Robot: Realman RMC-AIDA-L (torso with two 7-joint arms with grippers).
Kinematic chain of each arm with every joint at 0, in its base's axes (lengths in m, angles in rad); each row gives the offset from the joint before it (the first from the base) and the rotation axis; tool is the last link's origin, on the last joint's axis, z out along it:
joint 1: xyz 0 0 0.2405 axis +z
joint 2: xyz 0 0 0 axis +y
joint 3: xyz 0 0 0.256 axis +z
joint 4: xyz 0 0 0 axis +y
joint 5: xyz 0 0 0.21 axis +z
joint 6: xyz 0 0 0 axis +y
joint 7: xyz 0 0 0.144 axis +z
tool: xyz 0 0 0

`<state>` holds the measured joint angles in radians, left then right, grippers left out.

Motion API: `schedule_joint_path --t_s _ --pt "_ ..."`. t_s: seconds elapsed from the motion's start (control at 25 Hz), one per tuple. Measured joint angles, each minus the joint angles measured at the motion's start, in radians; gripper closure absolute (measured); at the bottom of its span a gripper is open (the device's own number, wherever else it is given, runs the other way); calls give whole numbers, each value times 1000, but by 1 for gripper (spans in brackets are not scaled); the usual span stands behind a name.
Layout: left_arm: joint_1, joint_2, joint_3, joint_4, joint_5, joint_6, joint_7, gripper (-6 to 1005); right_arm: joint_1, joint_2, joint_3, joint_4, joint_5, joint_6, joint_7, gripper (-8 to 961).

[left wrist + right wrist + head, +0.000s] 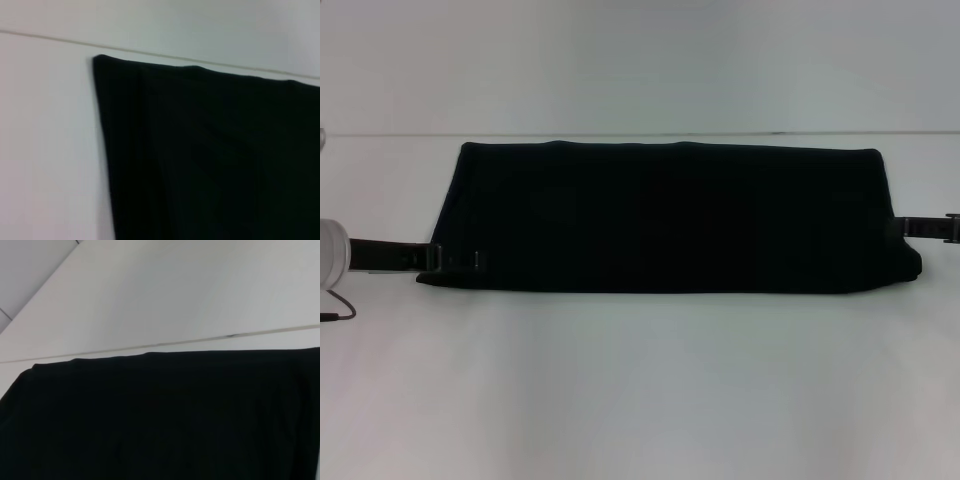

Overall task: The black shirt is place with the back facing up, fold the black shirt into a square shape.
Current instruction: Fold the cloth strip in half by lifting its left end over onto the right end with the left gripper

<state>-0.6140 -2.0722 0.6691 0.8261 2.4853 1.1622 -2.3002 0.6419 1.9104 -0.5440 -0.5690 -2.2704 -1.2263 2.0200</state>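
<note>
The shirt (670, 215) lay between the two grippers as a long, flat black band, folded lengthwise on the white tabletop (640, 390). The left gripper (455, 259) sat at the shirt's near left corner, its black fingers reaching in from the silver wrist and overlapping the cloth's edge; whether they were pinching the cloth or only resting against it could not be told. The right gripper (905, 230) sat at the shirt's right end, about halfway up that edge, its dark fingers meeting the fabric in the picture, and their state could not be told either. Outward from the grippers, the shirt's far edge ran straight and close to a thin seam line across the tabletop. In the left wrist view the shirt (210, 160) showed a sharp far corner and soft lengthwise creases. The right wrist view showed the shirt (160, 420) lying flat.
</note>
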Motion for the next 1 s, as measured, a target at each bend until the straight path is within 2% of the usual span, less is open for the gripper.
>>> schedule_joint_path --t_s 0.52,1.0 --pt "-1 4 11 -1 4 -29 10 431 -10 0 -1 0 0 7 0 147" --pt "-2 6 10 2 32 -36 10 933 -13 -6 -2 -6 -59 1 41 148"
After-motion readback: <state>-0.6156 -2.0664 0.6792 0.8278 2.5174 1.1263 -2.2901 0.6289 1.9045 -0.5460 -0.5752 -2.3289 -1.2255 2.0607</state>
